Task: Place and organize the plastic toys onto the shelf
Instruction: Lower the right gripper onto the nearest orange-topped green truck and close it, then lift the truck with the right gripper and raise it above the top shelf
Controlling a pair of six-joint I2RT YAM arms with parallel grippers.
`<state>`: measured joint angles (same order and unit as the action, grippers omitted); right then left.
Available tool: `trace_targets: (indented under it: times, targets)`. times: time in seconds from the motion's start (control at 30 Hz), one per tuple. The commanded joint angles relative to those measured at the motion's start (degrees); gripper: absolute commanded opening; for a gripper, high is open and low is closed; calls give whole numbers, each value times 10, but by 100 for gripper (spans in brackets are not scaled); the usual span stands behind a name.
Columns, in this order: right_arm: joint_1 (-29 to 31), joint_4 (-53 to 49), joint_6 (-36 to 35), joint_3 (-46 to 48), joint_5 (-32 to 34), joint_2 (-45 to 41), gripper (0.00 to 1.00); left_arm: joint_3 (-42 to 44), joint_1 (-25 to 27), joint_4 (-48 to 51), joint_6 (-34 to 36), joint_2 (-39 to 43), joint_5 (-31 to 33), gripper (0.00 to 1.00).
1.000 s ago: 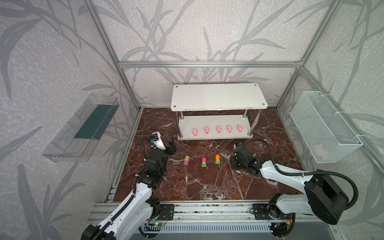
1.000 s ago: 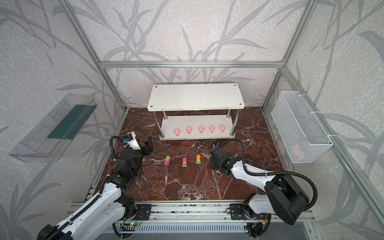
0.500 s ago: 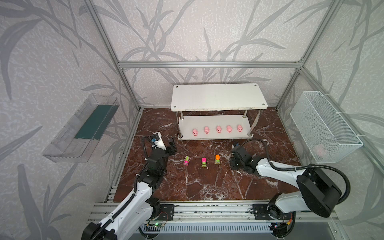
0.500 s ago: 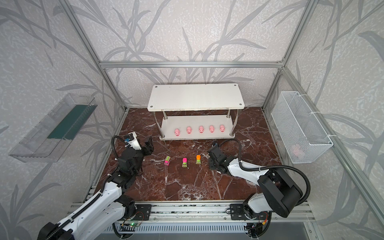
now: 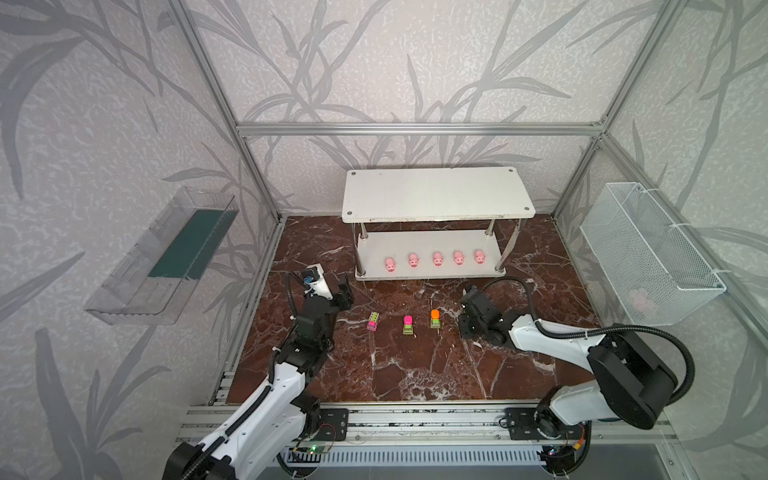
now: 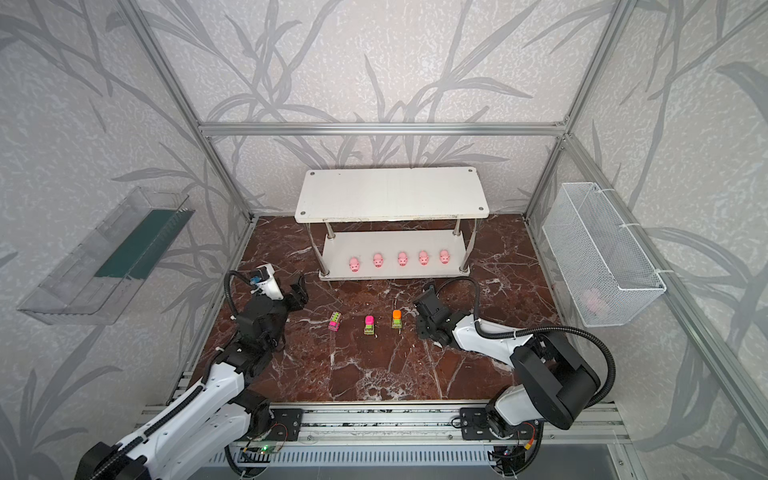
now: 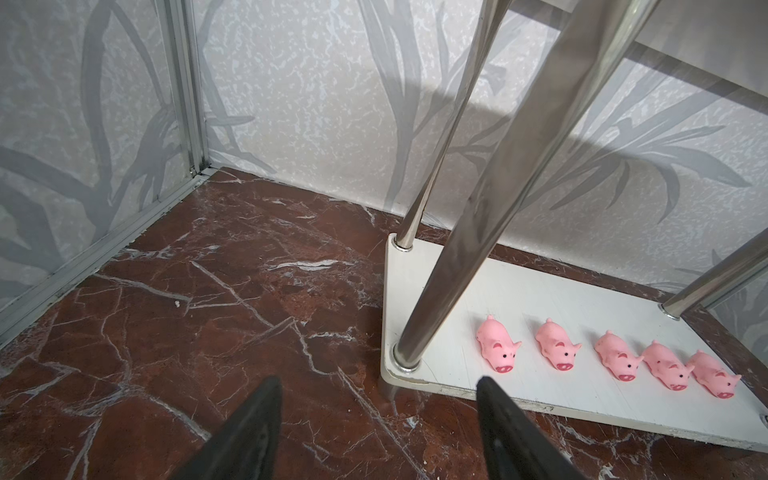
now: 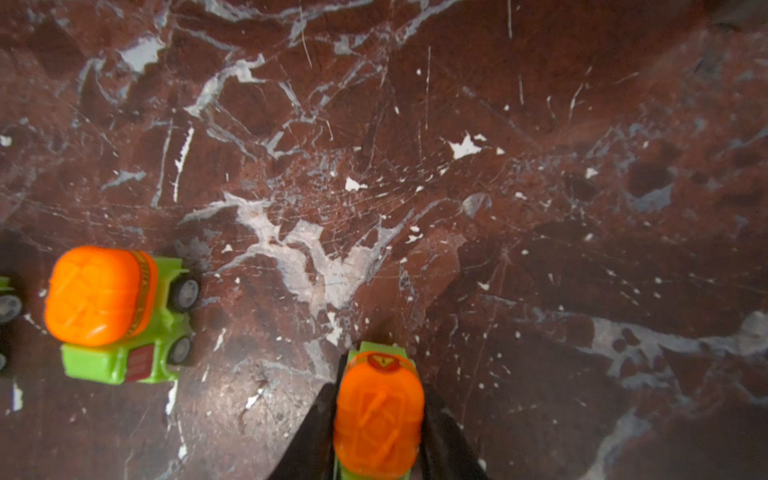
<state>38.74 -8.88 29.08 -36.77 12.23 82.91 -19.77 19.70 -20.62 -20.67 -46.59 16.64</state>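
right gripper [image 8: 380, 390]: closing on orange-topped car [image 8: 378, 419]; jaws either side of it, car's long axis runs along the fingers.
shelf [image 5: 436, 195]: upper centre in both top views, up-left of right gripper.
likely obstacles: pigs [image 5: 436, 258] line the lower board's front; front posts [image 5: 360, 253]; top board bare.
floor cars [image 5: 408, 325]: three in a row, frame centre, left of right gripper.
left gripper [image 7: 376, 384]: released, empty, near the shelf's left front corner.

Lighting: bright, even, diffuse. Soft shadow of white two-tier shelf [image 7: 540, 299] on patterned wall [image 7: 311, 104]. Glare streaks on chrome post [image 7: 507, 187]. Top views sharp; right wrist view soft, nearest orange-topped green plastic car [image 8: 378, 415] blurred.
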Motion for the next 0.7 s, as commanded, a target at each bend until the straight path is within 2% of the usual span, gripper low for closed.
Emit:
trace_targets:
  times: [0.0, 0.27, 0.43, 0.67]
  targets:
    - [0, 3, 5, -14, 12, 5, 28, 5, 1, -12, -8, -2, 4, 72]
    - [1, -34, -7, -20, 17, -33, 23, 5, 1, -12, -12, -2, 0, 72]
    - [-1, -90, -20, -28, 24, -108, 22, 1, 1, -3, -17, 1, -4, 71]
    - [-16, -267, -66, -129, 20, -220, 22, -17, 2, 37, -38, -1, -23, 71]
